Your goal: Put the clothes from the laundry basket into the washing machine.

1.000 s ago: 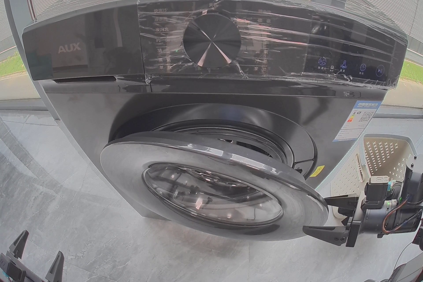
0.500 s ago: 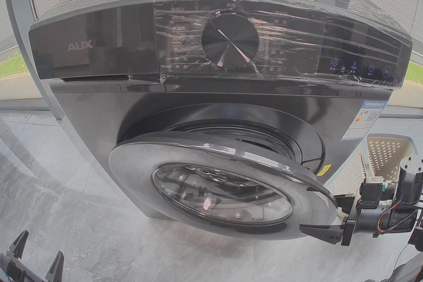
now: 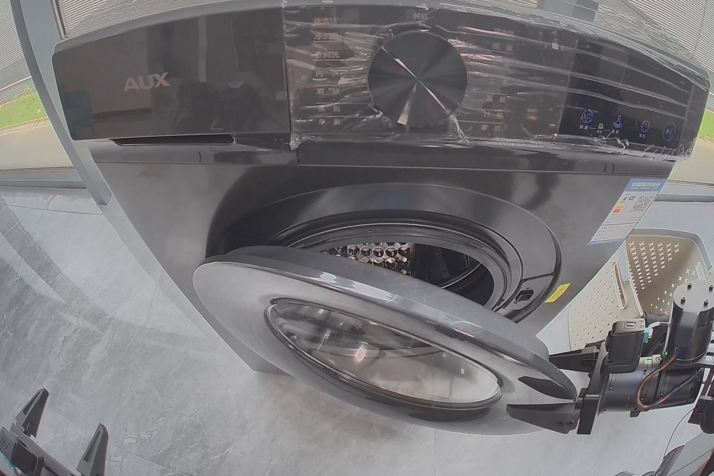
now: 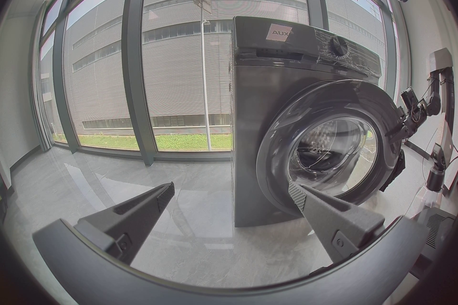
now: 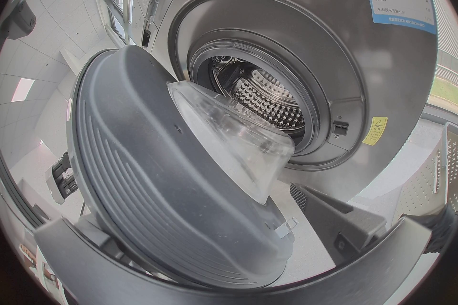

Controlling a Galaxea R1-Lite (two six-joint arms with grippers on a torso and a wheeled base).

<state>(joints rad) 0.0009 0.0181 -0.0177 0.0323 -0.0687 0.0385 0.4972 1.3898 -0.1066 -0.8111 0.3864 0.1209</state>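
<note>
The dark grey washing machine (image 3: pixel 171 202) stands in front of me with its round door (image 3: pixel 372 351) swung partly out, glass bowl facing the drum (image 3: pixel 372 252). My right gripper (image 3: pixel 554 388) is at the door's free edge, open, with the rim between its fingers. In the right wrist view the door (image 5: pixel 157 187) sits close up and one finger (image 5: pixel 334 220) shows beside it. A white perforated laundry basket (image 3: pixel 658 262) stands on the floor right of the machine, behind the right arm. My left gripper (image 3: pixel 63 429) hangs low at the left, open, holding nothing.
Grey tiled floor (image 3: pixel 82 291) lies open to the left of the machine. Tall windows with dark frames (image 4: pixel 133 58) run behind it. The basket's wall (image 5: pixel 431 187) is close to the right wrist.
The door has swung further out and down with my right gripper at its edge, and the drum now shows. The head camera has shifted, so the machine sits further right.
</note>
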